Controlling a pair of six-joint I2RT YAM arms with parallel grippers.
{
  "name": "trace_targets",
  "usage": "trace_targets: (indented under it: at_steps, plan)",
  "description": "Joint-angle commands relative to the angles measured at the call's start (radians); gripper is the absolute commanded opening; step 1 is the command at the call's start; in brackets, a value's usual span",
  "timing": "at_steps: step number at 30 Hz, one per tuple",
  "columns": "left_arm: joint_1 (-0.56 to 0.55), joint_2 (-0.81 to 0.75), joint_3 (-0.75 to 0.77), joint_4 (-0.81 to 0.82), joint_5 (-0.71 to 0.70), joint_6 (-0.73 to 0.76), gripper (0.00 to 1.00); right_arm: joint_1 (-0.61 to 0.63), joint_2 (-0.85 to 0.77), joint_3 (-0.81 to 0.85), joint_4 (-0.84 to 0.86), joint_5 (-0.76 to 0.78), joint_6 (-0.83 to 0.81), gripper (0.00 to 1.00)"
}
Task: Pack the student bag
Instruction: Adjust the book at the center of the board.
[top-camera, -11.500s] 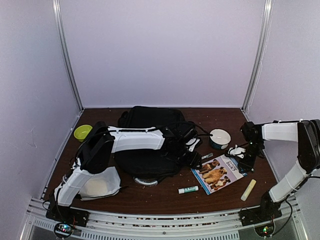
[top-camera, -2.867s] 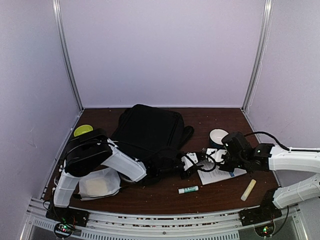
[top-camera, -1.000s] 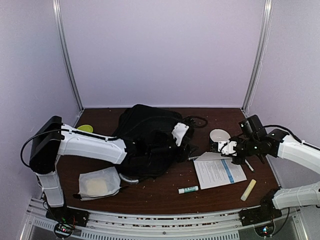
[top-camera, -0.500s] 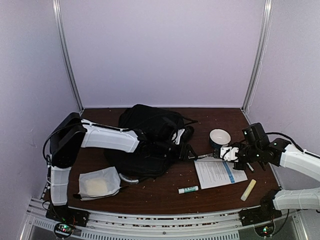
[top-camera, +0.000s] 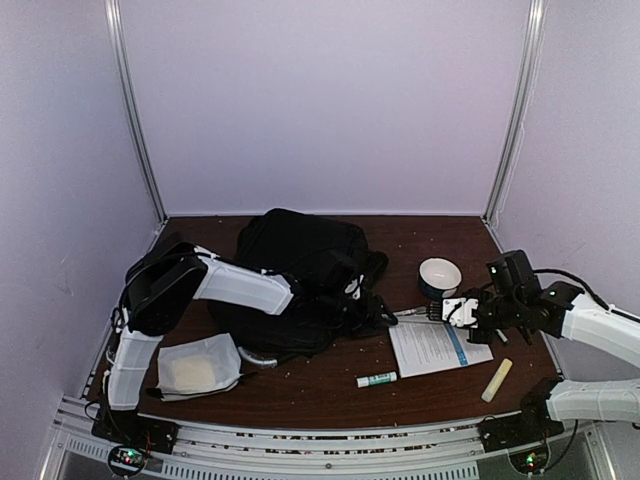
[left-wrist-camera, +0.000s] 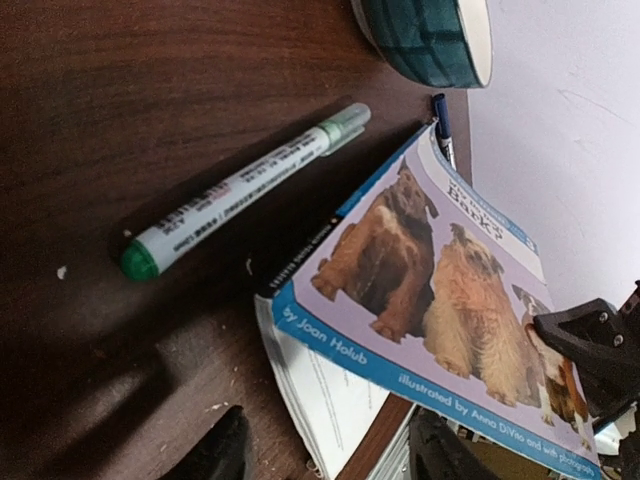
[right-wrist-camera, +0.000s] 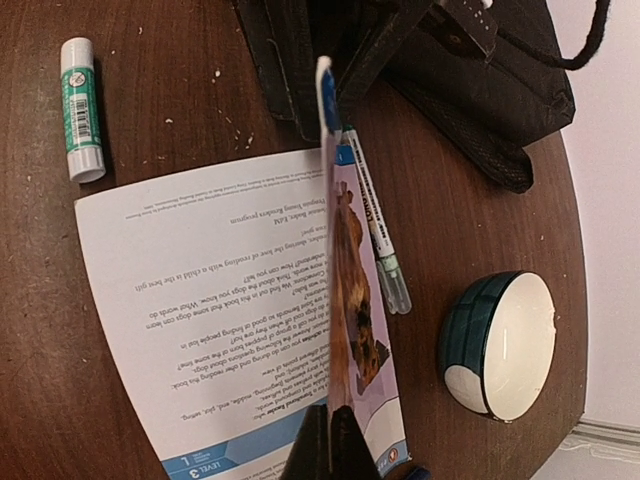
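The student bag is a big black backpack lying mid-table; its fabric fills the top of the right wrist view. My left gripper reaches past the bag's right edge, low over the table. It stands open, and the front cover of a dog picture book and a green-capped marker lie just beyond its fingertips. My right gripper is shut on that book's front cover. The cover stands up on edge over the open white page. In the top view the right gripper is over the book.
A green-capped marker lies between bag and book, with a teal-and-white bowl behind it. A blue pen tip pokes out by the book. A glue stick, a pale stick and a white pouch lie near the front.
My left gripper rose a little by the book's left edge. The right gripper rose and moved sideways, now pinching the raised cover.
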Motion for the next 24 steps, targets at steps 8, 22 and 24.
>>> trace_targets:
  at_steps: [8, 22, 24]
  plan:
    - [0.01, -0.062, -0.091, 0.218, -0.074, -0.125, 0.56, -0.004, -0.01, -0.02, 0.037, -0.026, -0.006, 0.0]
    - [0.016, 0.002, -0.019, 0.148, -0.149, -0.176, 0.58, -0.005, -0.022, -0.044, 0.055, -0.032, 0.005, 0.0]
    - [0.016, 0.02, 0.006, 0.144, -0.15, -0.181, 0.57, -0.005, -0.025, -0.046, 0.052, -0.037, 0.004, 0.0]
